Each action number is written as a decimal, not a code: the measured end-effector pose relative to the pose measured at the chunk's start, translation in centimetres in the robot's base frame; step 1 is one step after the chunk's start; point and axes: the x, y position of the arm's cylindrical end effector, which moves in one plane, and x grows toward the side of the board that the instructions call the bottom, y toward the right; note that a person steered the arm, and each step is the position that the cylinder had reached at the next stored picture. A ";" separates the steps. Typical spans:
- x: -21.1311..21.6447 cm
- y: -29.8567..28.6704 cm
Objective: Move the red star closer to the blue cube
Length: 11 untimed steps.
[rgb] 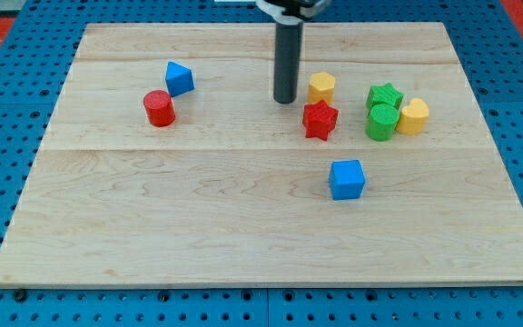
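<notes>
**Red star parked just off the tip, blue cube further down**

Red star (320,120) is seen just to the view's right of my tip (285,100) and slightly lower, close by but with a sliver of bare wood showing between them. No jaws are fitted to the rod, so nothing is gripped or held; the tip is simply planted on the wooden board (198,227).

Blue cube (347,179) is found further toward the view's bottom-right of the tip, below the star, apart from it with open board between the two.

Yellow block (322,87), hexagon-ish, is sat right of the tip at about the same height, just above the star and nearly touching it.

Further right of the tip a tight cluster is packed together: green star (385,94), green cylinder (381,122) below it, and a second yellow block (414,116) pressed against the cylinder's right side. Its shape can't really be made out.

Well off to the tip's left, a blue triangular block (179,78) and a red cylinder (159,108) are placed near each other.

Plenty of room is left below the tip: the whole lower half of the board is open apart from the cube. The board's top edge is fairly close behind the rod, and all blocks are kept well inside the edges.
</notes>
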 end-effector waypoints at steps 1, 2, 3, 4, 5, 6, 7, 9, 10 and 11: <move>-0.7 6.9; 1.4 7.9; 2.5 5.3; 2.6 4.3; 2.6 4.3; 2.6 4.3; 2.6 4.3; 5.6 4.1; 6.0 5.7; 7.2 4.9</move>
